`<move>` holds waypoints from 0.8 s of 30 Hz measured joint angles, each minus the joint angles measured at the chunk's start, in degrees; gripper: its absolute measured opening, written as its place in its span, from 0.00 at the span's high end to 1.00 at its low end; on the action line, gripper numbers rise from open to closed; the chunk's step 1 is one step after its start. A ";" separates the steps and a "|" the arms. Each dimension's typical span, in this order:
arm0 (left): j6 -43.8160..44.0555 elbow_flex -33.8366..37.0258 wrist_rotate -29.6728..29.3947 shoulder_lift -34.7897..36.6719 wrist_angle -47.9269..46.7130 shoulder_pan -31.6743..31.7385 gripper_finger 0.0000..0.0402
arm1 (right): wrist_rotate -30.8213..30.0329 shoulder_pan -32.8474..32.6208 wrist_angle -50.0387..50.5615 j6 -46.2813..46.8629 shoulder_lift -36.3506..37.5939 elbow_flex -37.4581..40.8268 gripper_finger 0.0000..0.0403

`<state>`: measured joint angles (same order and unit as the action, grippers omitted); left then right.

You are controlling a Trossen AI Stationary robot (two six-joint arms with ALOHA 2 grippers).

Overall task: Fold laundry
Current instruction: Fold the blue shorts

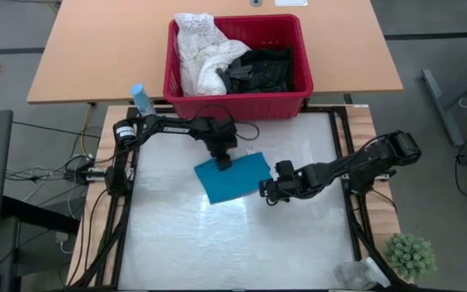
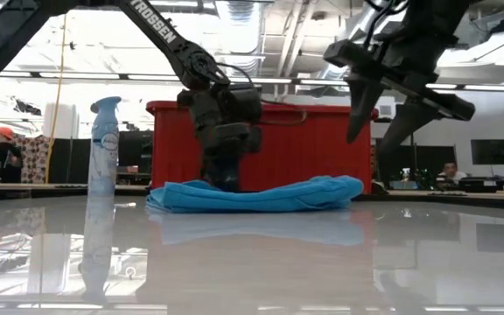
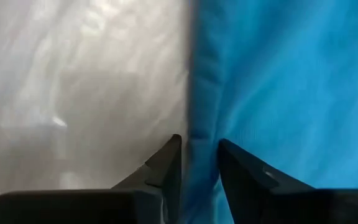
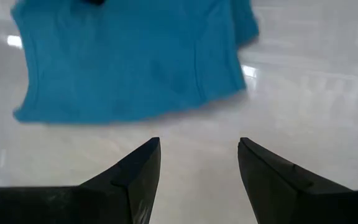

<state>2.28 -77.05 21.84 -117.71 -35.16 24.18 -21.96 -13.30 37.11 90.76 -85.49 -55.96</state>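
"TROSSEN" is printed on the left arm. The teal garment [image 1: 235, 178] lies flat mid-table, long axis slanted across. The left tool [image 3: 197, 163] pinches its edge; the right tool [image 4: 199, 163] hovers nearby, fingers apart.

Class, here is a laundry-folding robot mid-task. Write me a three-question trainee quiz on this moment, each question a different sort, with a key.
1. True or false: the teal garment lies inside the red basket.
2. Which claw is down at the garment's edge: A left, B right?
3. Fill in: the right claw's jaws stand ____.

Key: 1 false, it lies on the table; 2 A; 3 open, above bare table beside the garment.
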 joint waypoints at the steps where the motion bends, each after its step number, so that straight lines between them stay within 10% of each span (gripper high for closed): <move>1: 3.42 0.09 1.49 -0.04 0.51 0.59 0.77 | -0.12 0.58 -0.01 0.55 0.00 0.00 0.41; 24: 8.10 0.43 14.61 0.11 -4.17 12.20 0.78 | 7.34 12.36 -18.93 -24.53 -5.58 -0.07 0.51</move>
<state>10.38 -76.62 36.45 -117.59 -39.33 36.38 -14.62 -0.95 18.18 66.23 -91.08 -56.03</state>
